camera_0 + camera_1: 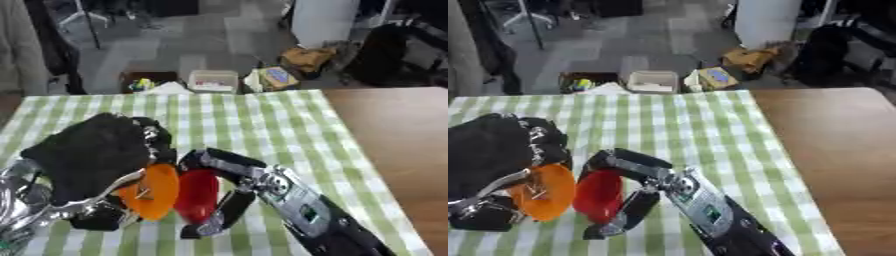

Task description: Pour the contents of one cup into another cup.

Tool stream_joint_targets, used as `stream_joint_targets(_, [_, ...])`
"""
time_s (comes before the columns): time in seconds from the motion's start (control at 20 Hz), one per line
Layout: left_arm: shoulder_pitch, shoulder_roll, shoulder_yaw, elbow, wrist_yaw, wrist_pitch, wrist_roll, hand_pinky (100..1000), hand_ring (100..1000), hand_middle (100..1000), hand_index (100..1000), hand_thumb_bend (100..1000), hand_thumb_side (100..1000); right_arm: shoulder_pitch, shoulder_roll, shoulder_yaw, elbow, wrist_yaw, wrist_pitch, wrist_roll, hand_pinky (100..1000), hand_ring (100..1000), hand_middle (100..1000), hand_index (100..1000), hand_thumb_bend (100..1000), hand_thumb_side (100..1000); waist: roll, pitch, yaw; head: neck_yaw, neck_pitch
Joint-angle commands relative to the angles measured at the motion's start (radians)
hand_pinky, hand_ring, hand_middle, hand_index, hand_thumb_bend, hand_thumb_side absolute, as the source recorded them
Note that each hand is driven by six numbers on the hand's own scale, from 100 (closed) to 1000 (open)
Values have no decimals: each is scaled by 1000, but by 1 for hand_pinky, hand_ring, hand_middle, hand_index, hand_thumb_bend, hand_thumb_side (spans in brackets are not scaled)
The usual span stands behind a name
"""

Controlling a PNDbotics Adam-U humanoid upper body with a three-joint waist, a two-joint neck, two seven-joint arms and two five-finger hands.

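An orange cup (546, 192) is tilted on its side with its mouth facing me, and something small shows inside it. My left hand (96, 155) is shut on it, fingers curled round its rim and body. Right beside it a red cup (598, 195) also lies tilted, its rim touching or nearly touching the orange rim. My right hand (236, 180) is shut on the red cup, fingers arched over its top and thumb below. Both cups hang well above the green-and-white checked tablecloth (262, 125).
The bare brown tabletop (394, 130) lies to the right of the cloth. Beyond the far edge, on the floor, stand a white box (213, 80), a dark bin (144, 81) and several bags (306, 57).
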Motion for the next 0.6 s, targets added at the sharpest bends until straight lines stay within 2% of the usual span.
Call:
stream_joint_targets(0.05, [-22,13,20,-17,-30,9,-8,100,658,229,576,573,100,-19,3,-1,-28,-8,3,-1,245,286,290,447,168,100,2,-14,-1,0,-11])
stream_joint_targets(0.6, [-41,-12,16,-17,-94,62,18,100,678,225,574,567,100,-31,15,23,-51,-9,-1,22,241,287,291,446,174,100,-2,-11,-10,1,-12])
